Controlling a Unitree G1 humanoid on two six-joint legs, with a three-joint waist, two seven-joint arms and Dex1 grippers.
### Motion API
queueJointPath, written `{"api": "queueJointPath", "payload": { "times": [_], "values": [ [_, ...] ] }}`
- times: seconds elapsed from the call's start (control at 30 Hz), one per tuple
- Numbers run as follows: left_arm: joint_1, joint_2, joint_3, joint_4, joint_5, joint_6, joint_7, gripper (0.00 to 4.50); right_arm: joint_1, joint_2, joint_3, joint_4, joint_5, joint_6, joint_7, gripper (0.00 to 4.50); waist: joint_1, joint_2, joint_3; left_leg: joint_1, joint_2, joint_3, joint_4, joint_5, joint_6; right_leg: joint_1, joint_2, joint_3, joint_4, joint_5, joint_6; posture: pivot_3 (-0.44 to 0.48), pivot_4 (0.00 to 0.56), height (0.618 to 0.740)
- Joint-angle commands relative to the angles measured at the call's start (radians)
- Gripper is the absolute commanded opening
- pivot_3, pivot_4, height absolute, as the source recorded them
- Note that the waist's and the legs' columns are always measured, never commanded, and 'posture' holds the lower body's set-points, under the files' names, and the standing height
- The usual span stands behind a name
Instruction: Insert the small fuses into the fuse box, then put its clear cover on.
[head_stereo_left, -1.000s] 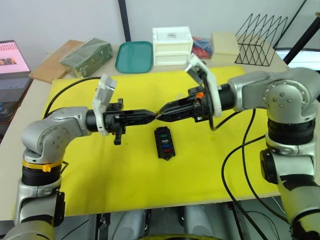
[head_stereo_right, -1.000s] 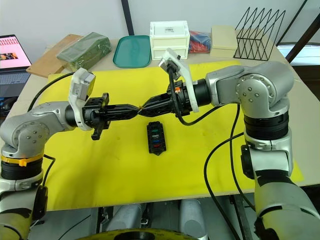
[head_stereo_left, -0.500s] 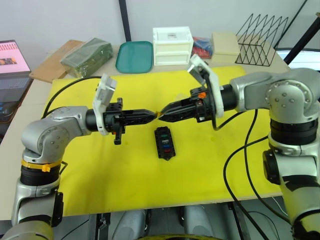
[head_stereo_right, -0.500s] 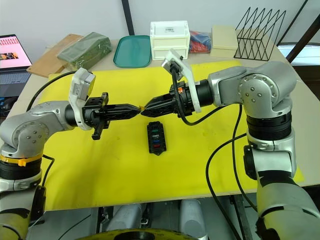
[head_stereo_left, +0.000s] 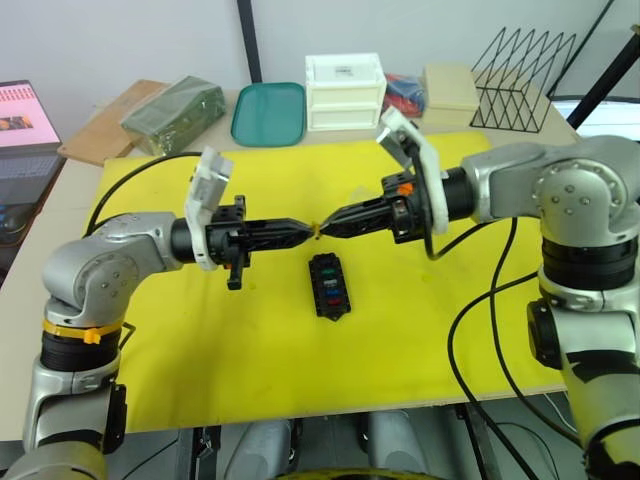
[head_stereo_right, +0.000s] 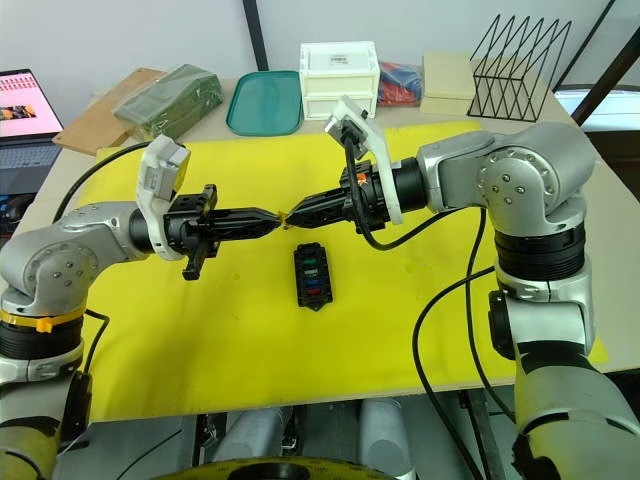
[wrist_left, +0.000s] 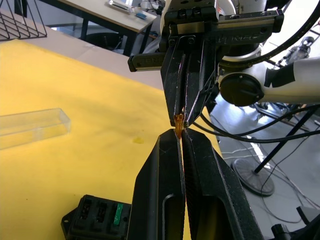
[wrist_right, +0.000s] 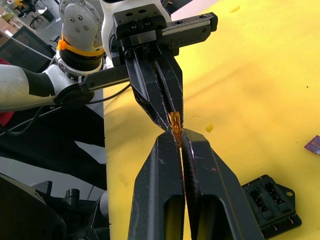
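Meeting tip to tip above the fuse box (head_stereo_left: 329, 285), left gripper (wrist_left: 180, 136) and right gripper (wrist_right: 177, 133) both pinch one amber fuse (wrist_left: 178, 120), clear cover (wrist_left: 30, 127) lying nearby on the yellow mat (head_stereo_left: 400, 330).

No readable text, not even on the white drawer unit (head_stereo_left: 345, 91) label.

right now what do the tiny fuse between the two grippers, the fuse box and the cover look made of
The amber fuse looks like translucent plastic; light glows through it. The fuse box seems to be matte black moulded plastic, with dull, even surfaces and coloured fuses in its slots. The clear cover appears to be colourless, glossy transparent plastic; the yellow mat shows through it.
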Motion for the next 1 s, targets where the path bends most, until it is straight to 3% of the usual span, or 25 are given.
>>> {"api": "queueJointPath", "payload": {
  "times": [0.03,0.13,0.23,0.33,0.57,1.0],
  "values": [
    [-0.011,0.006,0.006,-0.013,-0.002,-0.018,0.011,0.00,-0.026,-0.002,-0.002,-0.027,0.017,-0.020,0.009,0.03,0.000,0.000,0.000,0.000,0.000,0.000,0.000,0.000,0.000,0.000,0.000,0.000,0.000,0.000,0.000,0.000,0.150,0.740],
    [-0.004,0.052,-0.060,-0.004,0.091,-0.035,0.011,0.00,-0.032,-0.013,0.019,-0.037,0.004,-0.039,0.019,0.03,0.000,0.000,0.000,0.000,0.000,0.000,0.000,0.000,0.000,0.000,0.000,0.000,0.000,0.000,0.000,0.000,0.150,0.740],
    [0.012,0.089,-0.140,0.015,0.206,-0.109,-0.002,1.06,-0.035,-0.050,0.083,-0.054,-0.037,-0.096,0.053,0.00,-0.001,0.000,0.000,0.000,0.000,0.000,0.000,0.000,0.000,0.000,0.000,0.000,0.000,0.000,0.000,0.000,0.150,0.740],
    [0.042,0.116,-0.231,0.046,0.345,-0.245,-0.040,2.11,-0.030,-0.131,0.259,-0.073,-0.202,-0.273,0.116,0.00,0.000,0.000,0.000,0.000,0.000,0.000,0.000,0.000,0.000,0.000,0.000,0.000,-0.001,0.000,0.000,0.000,0.150,0.740],
    [0.053,0.102,-0.354,0.154,0.555,-0.510,-0.104,4.47,-0.054,-0.179,0.494,-0.001,-0.492,-0.580,0.247,0.00,0.000,0.000,0.000,0.000,0.000,0.001,0.000,0.000,0.000,0.000,0.000,0.000,-0.001,0.000,0.000,0.000,0.150,0.740],
    [0.031,0.037,-0.356,0.217,0.621,-0.591,-0.144,4.47,-0.045,-0.113,0.562,0.097,-0.712,-0.709,0.345,0.00,0.000,0.000,0.000,-0.001,0.000,0.001,0.000,0.000,0.000,-0.001,0.001,0.000,-0.001,0.000,0.000,0.000,0.150,0.740]
  ]
}}
